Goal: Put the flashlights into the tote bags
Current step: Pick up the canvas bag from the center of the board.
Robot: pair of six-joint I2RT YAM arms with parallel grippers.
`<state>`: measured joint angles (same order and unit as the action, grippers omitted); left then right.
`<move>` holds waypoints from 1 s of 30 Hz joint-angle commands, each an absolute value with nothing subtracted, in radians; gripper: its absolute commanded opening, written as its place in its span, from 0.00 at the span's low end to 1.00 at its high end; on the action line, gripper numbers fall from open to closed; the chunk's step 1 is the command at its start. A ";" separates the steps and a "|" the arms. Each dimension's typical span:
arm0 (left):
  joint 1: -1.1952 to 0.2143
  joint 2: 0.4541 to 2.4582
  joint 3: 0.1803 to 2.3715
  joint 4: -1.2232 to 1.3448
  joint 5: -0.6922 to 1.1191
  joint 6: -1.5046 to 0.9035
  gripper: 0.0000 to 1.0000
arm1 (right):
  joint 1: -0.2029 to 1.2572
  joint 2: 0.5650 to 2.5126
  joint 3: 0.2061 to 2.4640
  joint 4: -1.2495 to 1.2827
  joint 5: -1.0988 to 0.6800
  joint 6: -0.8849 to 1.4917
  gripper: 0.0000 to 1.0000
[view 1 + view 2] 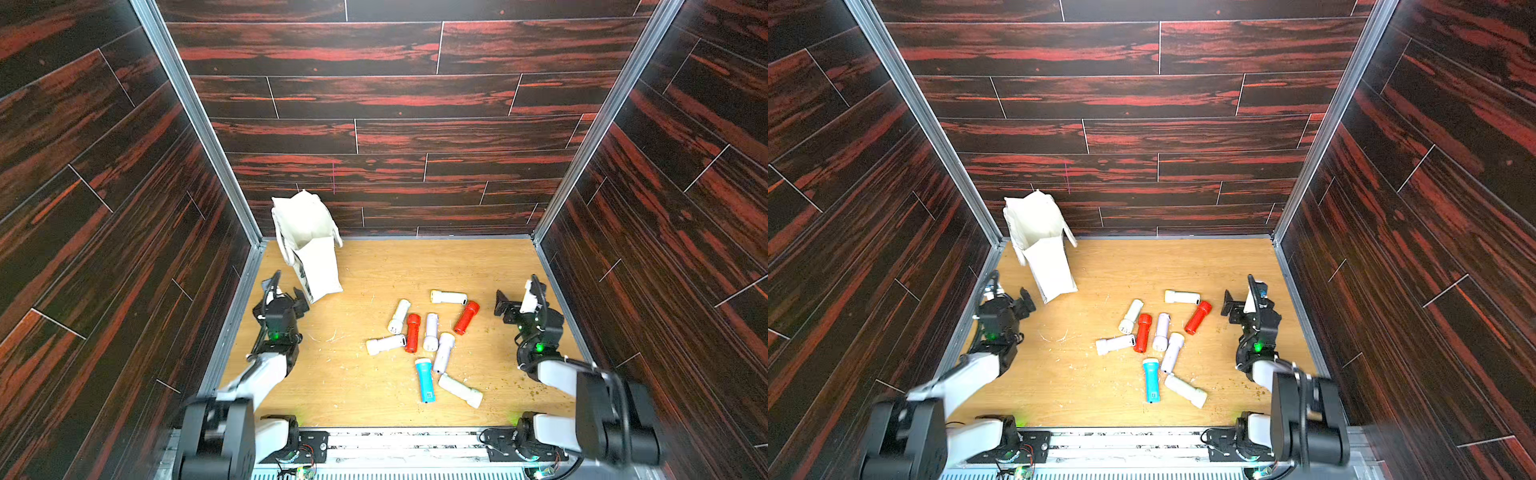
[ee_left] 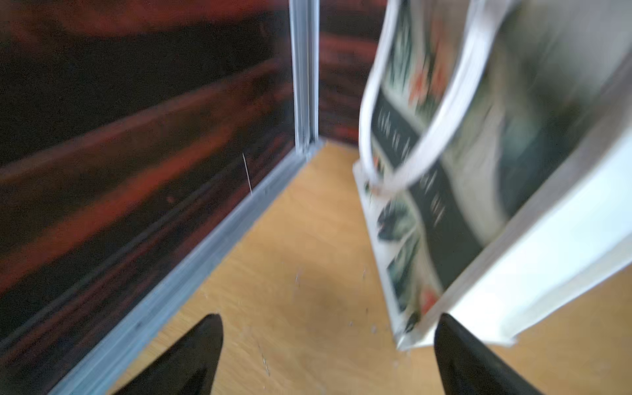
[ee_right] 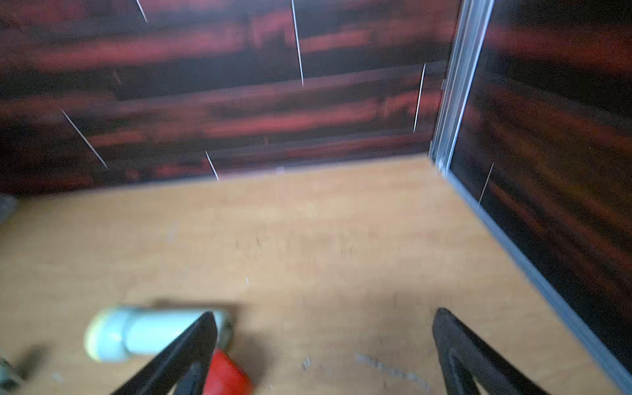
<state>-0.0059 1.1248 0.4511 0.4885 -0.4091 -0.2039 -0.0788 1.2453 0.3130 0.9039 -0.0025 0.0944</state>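
Nudging the soft bag (image 1: pixel 318 262) with the left claw (image 2: pixel 328 318), wide open and empty, could topple it; the right claw (image 3: pixel 326 313), equally wide and empty, might roll flashlights (image 1: pixel 431 330) away.

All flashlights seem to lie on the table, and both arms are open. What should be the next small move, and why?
Probably lower the right fingers over the nearest red flashlight and close them. They are open and empty right beside it, at the edge of the group. The bag stands with its mouth open near the left fingers, ready to receive it.
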 commanded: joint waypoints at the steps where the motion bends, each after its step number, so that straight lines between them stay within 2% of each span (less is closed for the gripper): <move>1: -0.011 1.027 0.489 0.265 -0.464 -0.297 0.99 | -0.080 1.166 0.369 0.781 -0.104 0.162 0.99; 4: -0.011 0.953 0.541 0.096 -0.558 -0.425 0.99 | -0.082 1.107 0.394 0.759 -0.188 0.249 0.99; 7: -0.011 0.933 0.654 -0.189 -0.681 -0.630 0.99 | -0.082 1.046 0.428 0.670 -0.168 0.392 0.99; 13: -0.011 0.904 0.786 -0.383 -0.638 -0.758 0.99 | -0.082 1.021 0.638 0.155 0.036 0.691 0.99; 16: -0.011 0.907 0.876 -0.471 -0.624 -0.764 0.99 | -0.083 0.984 0.645 0.149 -0.015 0.702 0.99; 19: -0.011 0.949 1.011 -0.600 -0.593 -0.751 0.99 | -0.084 0.969 0.687 0.058 0.007 0.803 0.99; 24: -0.006 1.050 1.234 -0.727 -0.526 -0.706 0.99 | -0.087 1.032 0.813 0.006 -0.192 0.761 0.98; 26: 0.003 1.104 1.339 -0.803 -0.504 -0.699 0.99 | -0.045 1.055 0.888 -0.067 -0.179 0.722 0.98; 30: 0.049 1.243 1.547 -0.938 -0.388 -0.681 0.99 | 0.137 1.119 1.079 -0.264 -0.016 0.594 0.97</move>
